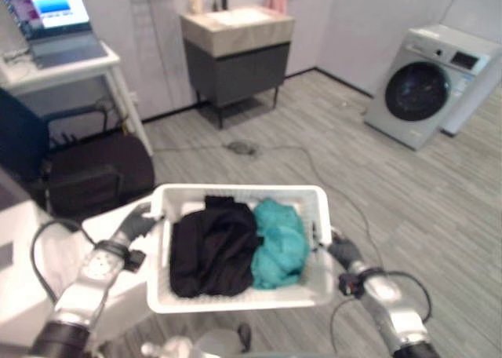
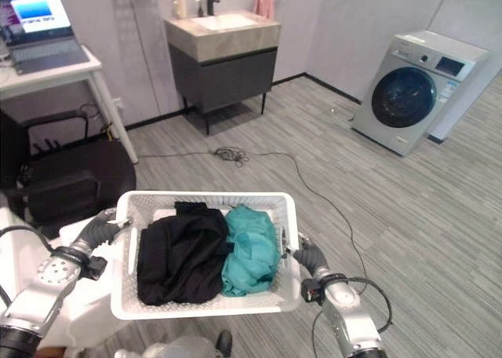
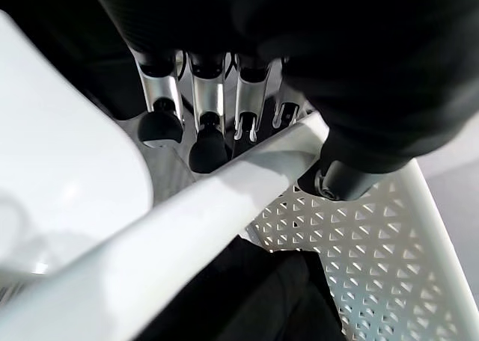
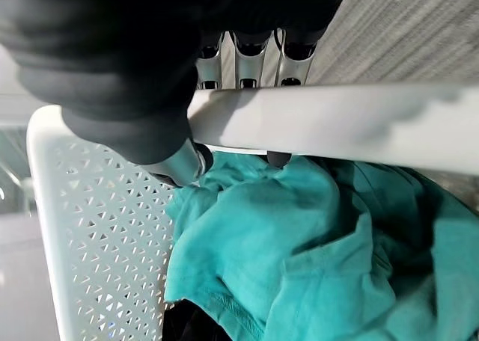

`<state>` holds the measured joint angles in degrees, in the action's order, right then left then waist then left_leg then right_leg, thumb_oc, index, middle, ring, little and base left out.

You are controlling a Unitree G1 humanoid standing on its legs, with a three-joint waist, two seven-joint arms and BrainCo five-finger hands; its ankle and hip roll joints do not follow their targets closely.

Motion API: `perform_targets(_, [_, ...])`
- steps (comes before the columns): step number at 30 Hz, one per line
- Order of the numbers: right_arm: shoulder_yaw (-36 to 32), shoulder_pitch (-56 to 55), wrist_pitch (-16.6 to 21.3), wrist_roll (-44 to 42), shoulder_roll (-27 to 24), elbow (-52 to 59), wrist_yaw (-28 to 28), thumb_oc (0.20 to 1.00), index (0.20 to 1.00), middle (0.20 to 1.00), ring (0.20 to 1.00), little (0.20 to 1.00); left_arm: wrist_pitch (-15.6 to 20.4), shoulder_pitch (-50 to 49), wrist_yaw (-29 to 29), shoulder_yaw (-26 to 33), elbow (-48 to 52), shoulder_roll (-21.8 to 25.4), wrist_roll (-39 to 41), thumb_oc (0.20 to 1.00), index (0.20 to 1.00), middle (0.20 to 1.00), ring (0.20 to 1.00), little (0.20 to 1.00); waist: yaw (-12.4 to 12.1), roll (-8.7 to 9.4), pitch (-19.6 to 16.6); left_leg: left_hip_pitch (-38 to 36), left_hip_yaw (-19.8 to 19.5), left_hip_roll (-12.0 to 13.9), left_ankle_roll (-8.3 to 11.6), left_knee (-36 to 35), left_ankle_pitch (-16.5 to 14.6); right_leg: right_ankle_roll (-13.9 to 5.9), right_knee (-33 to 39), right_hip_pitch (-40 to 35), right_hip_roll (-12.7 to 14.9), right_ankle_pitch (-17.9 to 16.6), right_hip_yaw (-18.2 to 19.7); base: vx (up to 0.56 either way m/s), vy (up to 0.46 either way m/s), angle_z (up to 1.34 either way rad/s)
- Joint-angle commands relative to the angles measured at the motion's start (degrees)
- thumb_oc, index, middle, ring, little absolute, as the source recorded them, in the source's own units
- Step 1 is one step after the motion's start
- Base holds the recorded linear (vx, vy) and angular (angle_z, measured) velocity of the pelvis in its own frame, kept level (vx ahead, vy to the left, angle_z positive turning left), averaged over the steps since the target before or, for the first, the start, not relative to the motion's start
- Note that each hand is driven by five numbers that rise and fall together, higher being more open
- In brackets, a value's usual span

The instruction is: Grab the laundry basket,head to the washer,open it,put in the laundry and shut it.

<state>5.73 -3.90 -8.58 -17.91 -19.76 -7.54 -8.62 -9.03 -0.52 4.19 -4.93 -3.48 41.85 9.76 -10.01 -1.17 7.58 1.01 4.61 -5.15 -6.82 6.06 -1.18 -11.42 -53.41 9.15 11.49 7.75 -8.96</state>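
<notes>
While the laundry basket [image 2: 205,256] hangs in front of the robot at mid height, both hands are clamped on its side handles: left hand [image 2: 96,231] has fingers [image 3: 208,124] curled under the white rim w/ thumb over it, right hand [image 2: 307,257] likewise wraps the opp. handle, fingers hooked beneath the bar, seen clearly in the right wrist view. Basket looks level, off the floor, carried between the two arms. Inside: black garment [image 2: 180,252] on the robot's left half, teal garment [image 2: 251,248] on the right half, the two touching in the middle.

Just beyond on the left, a dark chair [image 2: 67,177] and a white desk [image 2: 55,74] w/ an open laptop [image 2: 39,20]. Further back, centre, a vanity sink [image 2: 223,48] against the wall; a thin cable [image 2: 314,189] trails across the grey plank floor [image 2: 408,217]. Far right, washer [image 2: 408,91], door closed, well apart from the basket.

Step in hand, as I judge it: grab is done, walk to washer underway or about to be. Next move calls for turning right twd the machine, keeping basket level, stepping clear of the cable, then setting basket down nearby to free a hand for the door.
</notes>
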Motion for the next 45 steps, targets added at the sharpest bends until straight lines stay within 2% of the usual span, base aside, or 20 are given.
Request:
perform_targets(1, [-2.7, 0.7, 3.3, -3.2, -4.1, 2.7, -2.7, 0.200, 0.200, 0.200, 0.200, 0.200, 5.2, 6.2, 1.3, 2.6, 3.3, 1.6, 5.4, 0.200, 0.200, 0.200, 0.200, 0.200, 1.2, -2.07, -2.3, -1.7, -5.2, 2.6, 0.22, -0.3, -0.9, 2.50, 16.3, -1.2, -4.0, -10.0, -4.0, 0.23, -0.082, -0.01])
perform_targets(5, [-3.5, 0.7, 2.7, -6.7, -5.3, 2.0, -2.2, 0.200, 0.200, 0.200, 0.200, 0.200, 5.4, 10.5, 2.3, -0.7, 3.7, 3.4, 5.0, 0.200, 0.200, 0.200, 0.200, 0.200, 2.9, -1.30, -1.7, -4.6, -6.9, 2.6, 2.38, 0.7, -4.9, 3.50, 36.8, 0.4, -1.7, -10.4, -1.3, 0.29, -0.169, 0.05])
perform_targets(8, [-4.3, -0.1, 2.2, -7.0, -5.9, 1.9, -2.6, 0.200, 0.200, 0.200, 0.200, 0.200, 5.2, 13.2, 3.1, -2.5, 2.5, 3.8, 3.9, 0.200, 0.200, 0.200, 0.200, 0.200, 3.7, -1.04, -1.7, -6.9, -7.2, 3.2, 3.34, 0.5, -7.4, 1.83, 46.1, 1.4, 0.7, -15.0, 0.1, 0.25, -0.165, 0.05])
perform_targets(14, [-6.7, -2.7, 1.3, -5.8, -6.5, 1.6, -3.8, 0.200, 0.200, 0.200, 0.200, 0.200, 5.5, 15.5, 4.2, -3.5, 1.4, 4.9, 1.6, 0.200, 0.200, 0.200, 0.200, 0.200, 5.2, -0.31, -3.2, -11.1, -6.8, 4.9, 5.01, -0.5, -10.0, 0.94, 50.2, 0.2, 2.5, -17.5, -2.2, 0.30, -0.230, 0.04])
perform_targets(15, [-7.4, -4.3, 1.5, -6.5, -6.9, 1.4, -4.1, 0.200, 0.200, 0.200, 0.200, 0.200, 5.3, 15.7, 4.5, -4.7, 0.4, 4.0, 1.6, 0.200, 0.200, 0.200, 0.200, 0.200, 6.2, -0.09, -4.6, -11.8, -7.1, 8.3, 6.92, 1.1, -9.4, 1.98, 49.1, -1.2, 0.2, -15.9, -1.9, 0.29, -0.287, 0.29])
perform_targets(17, [-7.4, -4.8, 1.6, -6.7, -7.1, 1.5, -4.0, 0.200, 0.200, 0.200, 0.200, 0.200, 5.4, 15.3, 4.2, -4.8, 0.2, 3.8, 1.6, 0.200, 0.200, 0.200, 0.200, 0.200, 6.6, -0.28, -4.8, -12.1, -7.5, 10.0, 7.62, 2.0, -9.1, 2.79, 47.8, -1.4, -1.0, -14.2, -2.3, 0.27, -0.319, 0.30])
perform_targets(20, [-6.3, -4.6, 1.9, -8.5, -7.6, 1.4, -3.5, 0.200, 0.200, 0.200, 0.200, 0.200, 5.2, 14.5, 3.3, -4.6, -0.8, 2.9, 1.9, 0.200, 0.200, 0.200, 0.200, 0.200, 6.5, 0.13, -5.4, -9.6, -8.5, 14.9, 8.74, 11.8, -3.0, 6.07, 46.3, -4.1, -5.3, -9.6, -4.0, 0.32, -0.493, -0.06])
perform_targets(23, [-6.6, -4.5, 2.1, -9.6, -9.3, 1.4, -1.7, 0.200, 0.200, 0.200, 0.200, 0.200, 4.5, 12.8, 2.4, -3.0, 0.7, 1.9, 3.5, 0.200, 0.200, 0.200, 0.200, 0.200, 5.0, 2.67, -3.3, 1.4, -10.2, 18.6, 6.57, 38.8, 8.7, 11.21, 48.6, -9.5, -9.6, -6.9, -2.3, 0.21, -0.618, -0.10])
perform_targets(25, [-6.4, -4.2, 2.2, -9.4, -9.6, 1.2, -0.5, 0.200, 0.200, 0.200, 0.200, 0.200, 4.3, 13.0, 1.8, -2.8, 1.2, 1.4, 4.1, 0.200, 0.200, 0.200, 0.200, 0.200, 4.3, 2.49, -1.4, 7.4, -10.4, 19.9, 7.06, 46.3, 9.4, 12.46, 50.1, -12.4, -11.6, -5.4, -1.9, 0.10, -0.354, 0.04])
perform_targets(28, [-6.8, -4.1, 2.1, -9.5, -9.6, 1.6, 0.3, 0.200, 0.200, 0.200, 0.200, 0.200, 4.2, 14.6, 1.6, -3.6, 0.4, 1.1, 4.7, 0.200, 0.200, 0.200, 0.200, 0.200, 3.8, 2.02, 0.3, 13.6, -8.6, 17.4, 6.89, 44.2, 7.5, 12.50, 51.4, -14.3, -11.9, -5.4, -2.7, 0.09, -0.077, -0.29])
perform_targets(30, [-6.8, -4.1, 2.1, -9.4, -9.8, 2.5, -0.1, 0.200, 0.200, 0.200, 0.200, 0.200, 4.6, 14.9, 1.6, -4.2, 0.0, 0.8, 4.7, 0.200, 0.200, 0.200, 0.200, 0.200, 3.3, 1.28, 0.7, 16.2, -6.5, 14.2, 7.94, 36.4, 6.6, 12.00, 51.1, -15.3, -12.2, -4.7, -2.2, 0.23, 0.003, -0.14])
perform_targets(31, [-6.6, -3.8, 2.7, -9.2, -9.8, 2.6, -0.3, 0.200, 0.200, 0.200, 0.200, 0.200, 5.0, 15.4, 1.6, -4.8, -0.6, 0.6, 4.2, 0.200, 0.200, 0.200, 0.200, 0.200, 1.7, 0.70, 0.9, 17.4, -4.6, 10.3, 8.56, 22.8, 8.1, 11.20, 51.0, -16.1, -12.5, -3.9, -2.0, 0.37, 0.004, -0.33])
perform_targets(34, [-5.5, -2.9, 3.7, -8.6, -8.8, 2.2, -0.7, 0.200, 0.200, 0.200, 0.200, 0.200, 5.1, 15.8, 2.1, -5.5, -1.5, 0.4, 3.5, 0.200, 0.200, 0.200, 0.200, 0.200, -0.8, -0.80, 0.2, 19.3, -1.0, 5.5, 9.09, 3.5, 12.1, 10.82, 51.5, -19.5, -15.2, -1.5, -1.8, 0.45, -0.051, -0.61])
perform_targets(38, [-4.0, -1.2, 3.5, -8.5, -7.4, 2.0, -1.3, 0.200, 0.200, 0.200, 0.200, 0.200, 5.0, 15.1, 2.7, -4.7, -1.0, 1.1, 3.0, 0.200, 0.200, 0.200, 0.200, 0.200, -2.8, -0.83, -1.7, 18.8, 4.5, 4.5, 7.68, 1.6, 11.7, 11.32, 50.8, -22.6, -17.2, 1.7, -0.3, 0.54, -0.056, -0.27])
perform_targets(39, [-3.3, -0.7, 3.6, -8.6, -6.7, 2.0, -1.9, 0.200, 0.200, 0.200, 0.200, 0.200, 5.1, 14.4, 2.9, -4.4, -0.6, 1.0, 2.3, 0.200, 0.200, 0.200, 0.200, 0.200, -3.3, 0.81, -3.7, 14.9, 2.7, 2.8, 4.85, -0.9, 10.6, 11.01, 48.2, -23.3, -17.1, 3.5, 0.8, 0.39, 0.019, -0.12])
perform_targets(40, [-3.4, -0.9, 3.4, -8.7, -6.4, 2.1, -2.1, 0.200, 0.200, 0.200, 0.200, 0.200, 5.0, 13.7, 2.9, -4.0, -0.4, 1.3, 2.3, 0.200, 0.200, 0.200, 0.200, 0.200, -3.7, 1.38, -4.3, 14.1, 1.9, 2.5, 4.55, -1.6, 10.3, 10.31, 47.0, -22.9, -16.8, 3.5, 1.0, 0.95, 0.075, -0.17])
perform_targets(41, [-2.4, -1.4, 3.3, -7.5, -5.2, 1.7, -3.7, 0.200, 0.200, 0.200, 0.200, 0.200, 5.2, 10.7, 3.2, -2.3, -0.4, 1.9, 1.8, 0.200, 0.200, 0.200, 0.200, 0.200, -4.5, 4.25, -6.1, 10.9, 2.1, 0.1, 1.86, -0.5, 5.9, 5.12, 38.0, -21.5, -14.7, -4.2, 1.8, 0.72, 0.096, -0.03])
perform_targets(42, [-1.9, -0.9, 3.0, -6.8, -4.9, 1.3, -4.4, 0.200, 0.200, 0.200, 0.200, 0.200, 5.3, 10.5, 3.6, -2.2, -0.2, 2.2, 1.7, 0.200, 0.200, 0.200, 0.200, 0.200, -4.4, 4.42, -6.1, 9.8, 2.3, -0.2, 1.02, -0.1, 4.5, 2.65, 32.6, -19.5, -13.7, -8.7, 2.2, 0.75, 0.125, -0.19])
perform_targets(44, [-1.2, 0.7, 2.9, -5.3, -4.7, 0.9, -4.8, 0.200, 0.200, 0.200, 0.200, 0.200, 5.3, 10.5, 3.3, -1.8, 0.4, 2.4, 1.8, 0.200, 0.200, 0.200, 0.200, 0.200, -3.6, 3.50, -5.3, 7.1, 2.2, -0.3, -0.69, 0.8, 1.5, -2.16, 20.6, -15.2, -11.2, -16.0, 1.4, 0.34, 0.103, -0.20])
perform_targets(45, [-1.2, 1.1, 3.0, -4.9, -4.8, 0.8, -4.7, 0.200, 0.200, 0.200, 0.200, 0.200, 5.3, 10.5, 3.2, -1.7, 0.8, 2.5, 2.1, 0.200, 0.200, 0.200, 0.200, 0.200, -3.0, 2.06, -4.9, 6.0, 1.9, 0.9, -1.08, 0.7, 1.0, -2.67, 15.2, -12.6, -10.9, -18.3, 0.6, 0.30, 0.111, -0.30])
